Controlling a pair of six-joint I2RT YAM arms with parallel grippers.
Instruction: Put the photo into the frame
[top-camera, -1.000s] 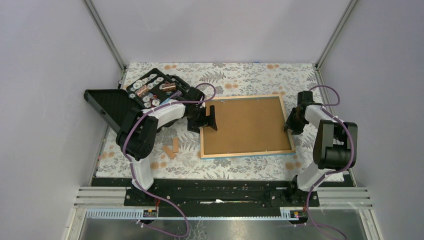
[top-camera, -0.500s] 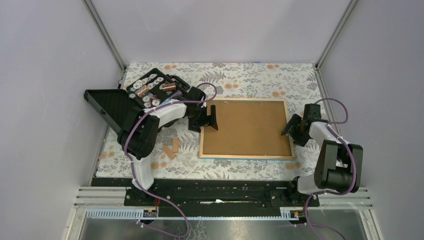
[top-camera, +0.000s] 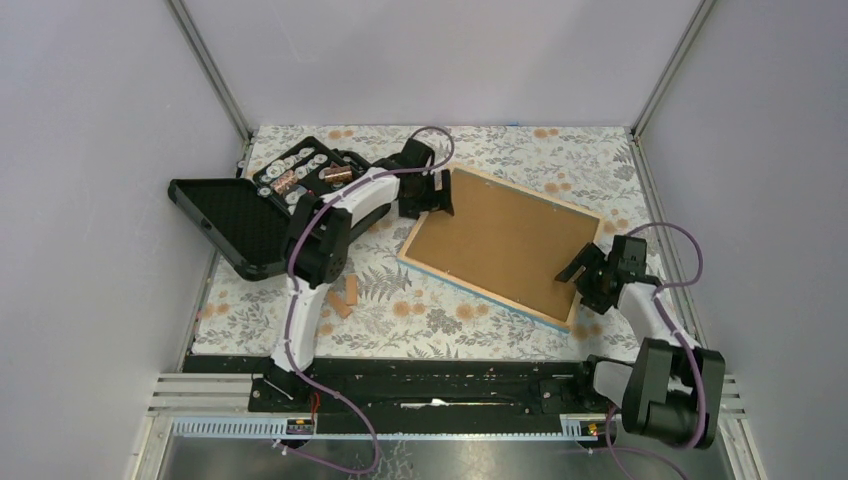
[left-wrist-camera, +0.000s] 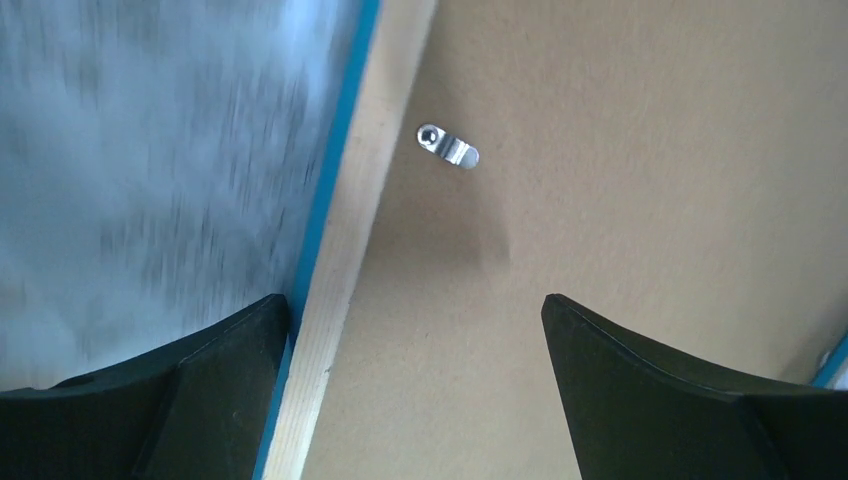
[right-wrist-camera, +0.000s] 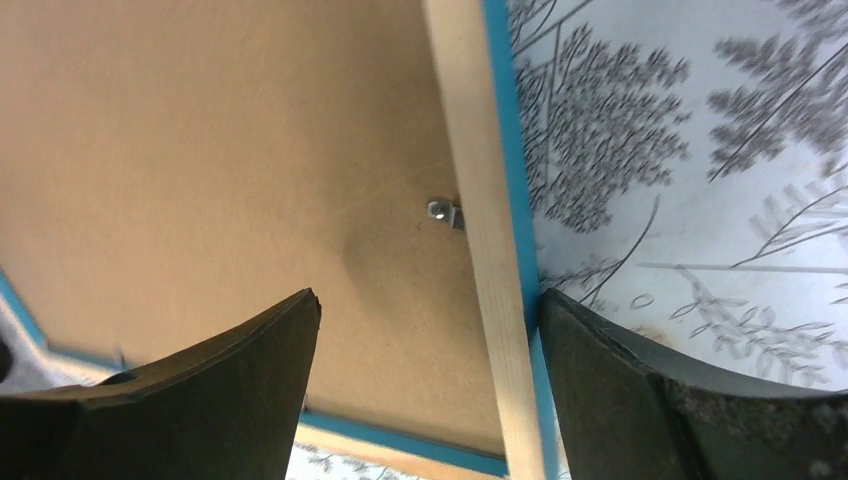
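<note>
Frame (top-camera: 487, 291) face-down, skewed; wrist views show metal tabs (left-wrist-camera: 447, 147); both jaws wide

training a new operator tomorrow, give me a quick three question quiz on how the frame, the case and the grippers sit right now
1. True or false: the frame lies with its blue front facing up.
2. Where is the open black case? A) on the left arm's side of the frame B) on the right arm's side of it C) on top of it
3. Fill in: the jaws of the left gripper and the right gripper both stand ___.
Key: 1 false, the wood-rimmed back with the brown board is up; 2 A; 3 open.
</note>
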